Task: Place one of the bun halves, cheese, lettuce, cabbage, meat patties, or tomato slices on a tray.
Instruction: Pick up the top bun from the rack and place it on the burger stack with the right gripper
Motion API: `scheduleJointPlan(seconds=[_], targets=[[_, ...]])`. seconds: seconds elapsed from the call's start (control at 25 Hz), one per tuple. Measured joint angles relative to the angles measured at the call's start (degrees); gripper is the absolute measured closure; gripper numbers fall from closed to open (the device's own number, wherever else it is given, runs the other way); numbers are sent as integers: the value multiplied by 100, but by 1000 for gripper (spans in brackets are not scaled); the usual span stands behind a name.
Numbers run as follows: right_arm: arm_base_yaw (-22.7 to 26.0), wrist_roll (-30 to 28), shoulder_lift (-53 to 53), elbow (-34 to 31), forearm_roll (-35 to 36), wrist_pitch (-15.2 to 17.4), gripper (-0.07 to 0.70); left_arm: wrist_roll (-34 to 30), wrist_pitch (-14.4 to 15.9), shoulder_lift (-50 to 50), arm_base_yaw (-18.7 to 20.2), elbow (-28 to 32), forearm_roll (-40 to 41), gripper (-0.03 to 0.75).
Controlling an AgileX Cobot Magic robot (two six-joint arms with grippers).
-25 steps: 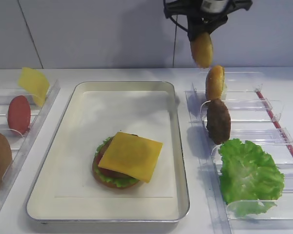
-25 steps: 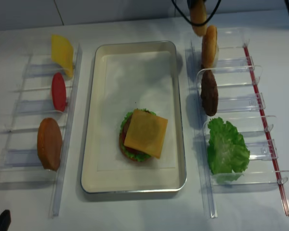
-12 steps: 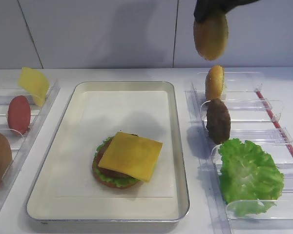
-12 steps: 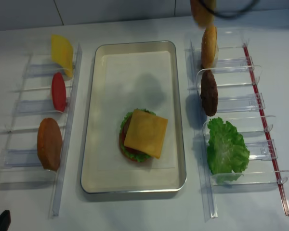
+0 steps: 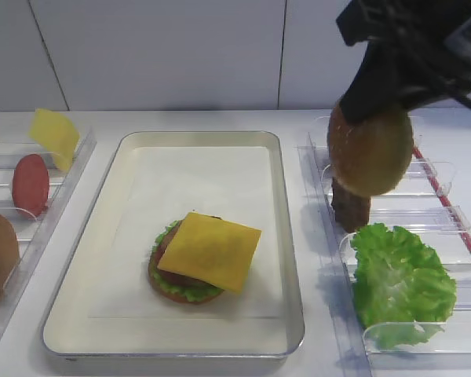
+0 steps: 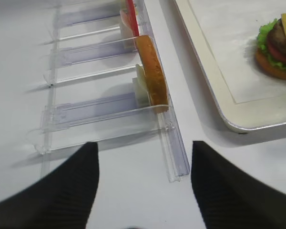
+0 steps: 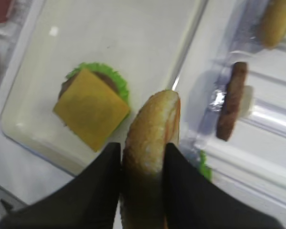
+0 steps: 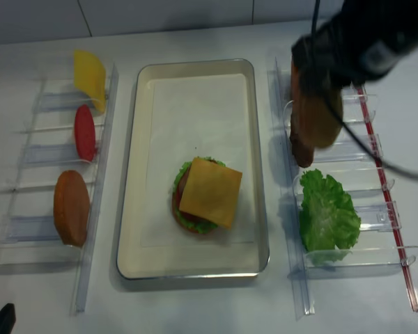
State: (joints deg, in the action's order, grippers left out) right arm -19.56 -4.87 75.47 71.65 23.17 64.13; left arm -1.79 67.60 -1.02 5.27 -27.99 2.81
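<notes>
the right gripper (image 7: 144,164) is clamped tight on a bun half (image 7: 150,143), its two black fingers (image 7: 101,183) pressing the golden bun edge-on from either side, and it holds the bun in the air over the inner edge of the right-hand clear holders (image 5: 436,208), just beside the tray's right rim. in the high view the bun half (image 5: 370,149) hangs large in front of the dark brown meat patty (image 5: 351,210), which stands upright in its slot, and the ruffled green lettuce (image 5: 398,283) lies in the nearest slot on that side. the wrist view also shows part of another bun (image 7: 278,21) standing in a farther slot of the same rack. the silver tray (image 5: 292,236) with its pale paper lining sits in the middle of the white bench (image 5: 220,119); on it, toward the near end, is a stack with a bun base at the bottom, green leaf and a red slice showing at the edges, and a square of cheese (image 5: 210,250) lying flat on top. on the left side a rack of clear holders (image 8: 28,153) carries a loose yellow cheese slice (image 8: 90,78) at the far end, a red tomato slice (image 8: 84,132) upright behind it, and a brown bun half (image 8: 71,207) upright nearest the camera. the left gripper (image 6: 143,191) hovers over the bench beside that near bun, its dark fingers (image 6: 62,191) spread wide apart with nothing between them.
</notes>
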Motion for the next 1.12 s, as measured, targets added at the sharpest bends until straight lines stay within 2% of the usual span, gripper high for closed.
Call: scheduleJointPlan(seconds=[0.12, 0.32, 0.52, 0.64, 0.76, 1.04, 1.12], targets=[[0, -478, -142, -509, 836, -170, 398, 0, 0, 0, 0, 0, 0, 301], [0, -1476, -152, -1095, 2360, -770, 398, 0, 0, 0, 0, 0, 0, 301], [0, -2447, 157, -1427, 3597, -931, 398, 0, 0, 0, 0, 0, 0, 301], [0, -3041, 629, -1448, 4321, -740, 398, 0, 0, 0, 0, 0, 0, 301], [0, -3713, 1197, -1448, 5104, -386, 398, 0, 0, 0, 0, 0, 0, 301], [0, -4459, 2300, -1448, 6289, 166, 400, 0, 0, 0, 0, 0, 0, 301], [0, -4671, 2611, -1448, 6590, 221, 401, 0, 0, 0, 0, 0, 0, 301]])
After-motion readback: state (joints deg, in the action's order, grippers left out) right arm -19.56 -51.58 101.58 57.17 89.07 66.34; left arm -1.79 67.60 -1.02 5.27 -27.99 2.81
